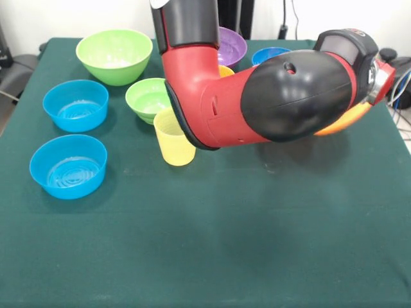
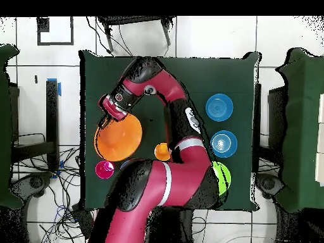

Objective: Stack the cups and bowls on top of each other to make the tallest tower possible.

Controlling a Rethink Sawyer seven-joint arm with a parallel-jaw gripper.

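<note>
1. Nothing is stacked: every bowl and cup that shows, except the huge orange bowl held by the gripper, sits on its own on the green counter [image 1: 257, 244], so the tower is, as I judge it, not begun
2. In the overhead view the end effector [image 2: 111, 114] is over the 11 o'clock rim of the huge orange bowl [image 2: 118, 140]; it is closed, gripping the rim
3. In the front view the arm [image 1: 257, 96] hides most of that bowl, which is only an orange sliver at 3 o'clock
4. Front view, left half: large green bowl [image 1: 114, 55] at 11 o'clock, small green bowl [image 1: 149, 98] beside it, two light blue bowls [image 1: 76, 104] [image 1: 68, 165] at 9 o'clock, yellow cup [image 1: 173, 138] near centre
5. At 12 o'clock the purple bowl [image 1: 230, 45] and dark blue bowl [image 1: 268, 54] peek from behind the arm
6. Overhead, a pink cup [image 2: 104, 169] and an orange cup [image 2: 162, 151] stand apart
7. Left: all the stacking
</note>
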